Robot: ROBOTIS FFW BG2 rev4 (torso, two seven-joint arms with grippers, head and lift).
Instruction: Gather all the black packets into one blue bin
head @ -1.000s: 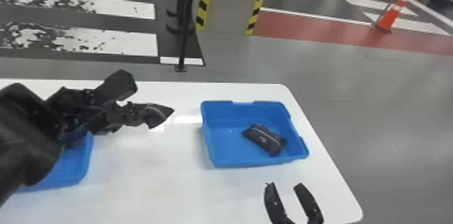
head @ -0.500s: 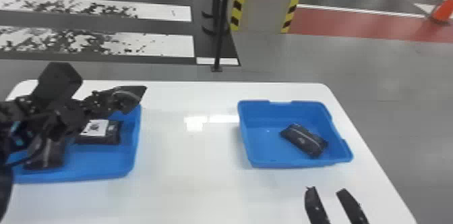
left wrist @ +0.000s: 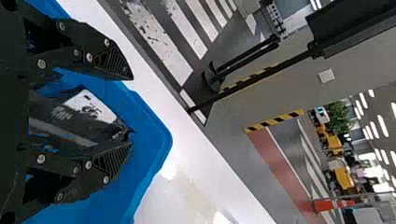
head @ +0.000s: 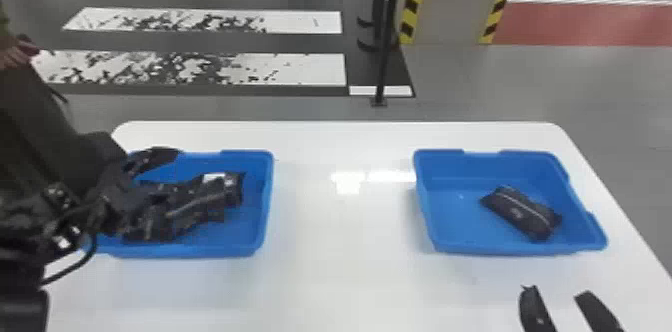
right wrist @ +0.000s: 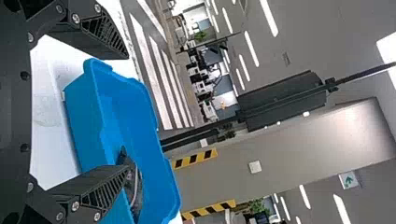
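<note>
Since the earlier frame, the head view has swung toward the robot's left, and the left gripper [head: 165, 173] has drawn back from the far right corner of the left bin [head: 255, 221]. Its fingers now stand spread over that bin. In the left wrist view, a packet with a white label [left wrist: 70, 114] lies between them, along the gap, one end close to the tips; whether they touch it I cannot tell. Black packets [head: 220, 198] lie bunched inside the left bin, partly hidden by the gripper, so I cannot tell how many.

One more packet [head: 522, 213] lies aslant on the floor of the right bin [head: 450, 216], toward its right side. The right gripper [head: 556, 291] is parked just on the near side of that bin, its fingers apart with nothing between them. In the right wrist view, one of these fingers partly covers the packet.

Both bins are blue and sit on a white counter [head: 345, 266], well apart, with bright reflections between them. Beyond the counter are a grey floor [head: 620, 101] with white crossing stripes [head: 190, 68], a black pole [head: 387, 31], a pillar [head: 447, 1] edged in yellow and black, and a red strip [head: 575, 26].
</note>
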